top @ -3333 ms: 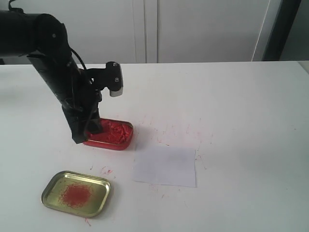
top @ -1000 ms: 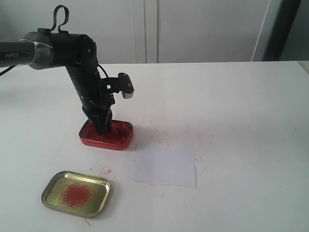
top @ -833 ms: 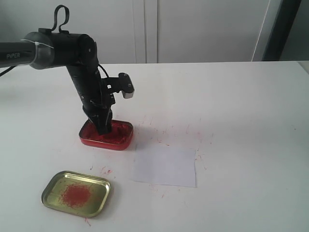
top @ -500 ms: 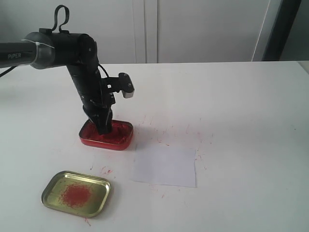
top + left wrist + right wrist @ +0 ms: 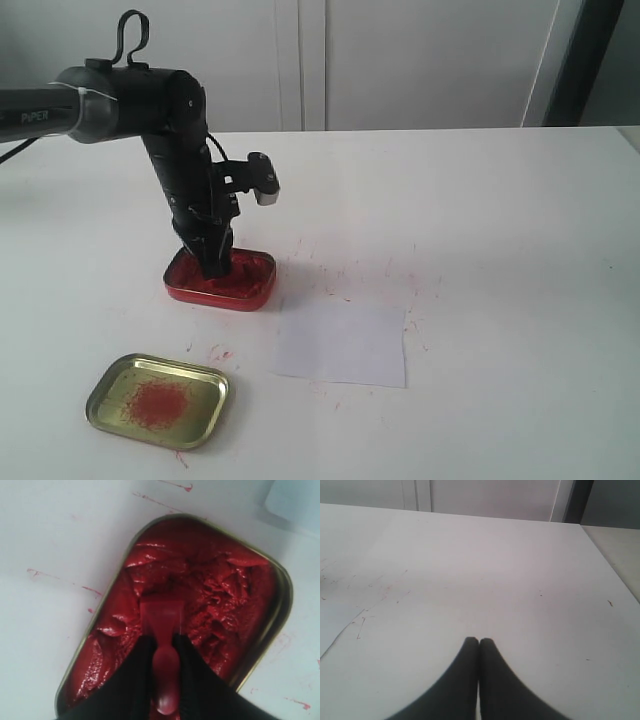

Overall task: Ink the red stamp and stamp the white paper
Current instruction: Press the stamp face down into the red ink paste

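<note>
Left gripper [image 5: 213, 262] is clamped on the red stamp [image 5: 162, 617] by its handle, long axis upright, face down in the ink tin [image 5: 255, 290] — the white paper [image 5: 343, 343] lies just beside that tin, lower right in the exterior view.

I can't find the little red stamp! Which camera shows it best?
The left wrist view: the red stamp sits mid-picture, clamped in the left pincer, its head in the ink tin. The exterior view hides it behind that pincer. The right wrist view misses it entirely.

White table [image 5: 500, 200] — pale panelled wall [image 5: 420, 60]
</note>
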Controlling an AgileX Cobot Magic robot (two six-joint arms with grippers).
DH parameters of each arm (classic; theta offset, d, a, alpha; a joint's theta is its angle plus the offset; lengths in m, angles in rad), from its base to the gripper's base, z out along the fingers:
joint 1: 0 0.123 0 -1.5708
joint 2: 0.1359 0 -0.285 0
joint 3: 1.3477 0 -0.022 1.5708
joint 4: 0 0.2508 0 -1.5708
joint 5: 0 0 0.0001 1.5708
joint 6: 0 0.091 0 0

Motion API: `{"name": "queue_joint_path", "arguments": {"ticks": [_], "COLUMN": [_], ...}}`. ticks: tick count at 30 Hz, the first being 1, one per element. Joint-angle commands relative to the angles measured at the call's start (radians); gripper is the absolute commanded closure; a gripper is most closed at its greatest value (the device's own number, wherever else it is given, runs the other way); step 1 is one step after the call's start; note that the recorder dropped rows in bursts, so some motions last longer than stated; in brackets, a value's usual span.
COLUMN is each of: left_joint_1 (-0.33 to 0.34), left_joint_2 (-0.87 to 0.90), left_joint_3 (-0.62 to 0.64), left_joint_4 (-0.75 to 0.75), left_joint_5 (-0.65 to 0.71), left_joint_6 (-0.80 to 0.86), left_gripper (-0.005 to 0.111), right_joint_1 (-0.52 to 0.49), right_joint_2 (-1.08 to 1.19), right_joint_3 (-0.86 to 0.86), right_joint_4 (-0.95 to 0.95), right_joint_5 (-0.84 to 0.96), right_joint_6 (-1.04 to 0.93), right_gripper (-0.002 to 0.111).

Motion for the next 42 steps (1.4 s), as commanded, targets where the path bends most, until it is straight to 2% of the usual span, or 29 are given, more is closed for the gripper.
{"name": "queue_joint_path", "arguments": {"ticks": [1, 21, 42], "left_joint_1": [-0.002, -0.004, -0.005], "left_joint_2": [0.101, 0.132, 0.021], "left_joint_3": [0.047, 0.047, 0.004], "left_joint_4": [0.07, 0.081, 0.078], "left_joint_5": [0.055, 0.074, 0.106], "left_joint_6": [-0.01, -0.01, -0.058], "left_gripper": [0.107, 0.107, 0.107], "right_joint_1": [-0.005, -0.005, -0.005], "right_joint_2": [-0.005, -0.005, -0.005], "right_joint_3": [0.006, 0.006, 0.006], "right_joint_4": [-0.006, -0.006, -0.006], "right_joint_5": [-0.016, -0.016, -0.016], "right_joint_6": [0.003, 0.003, 0.003], "right_gripper": [0.108, 0.108, 0.108]}}
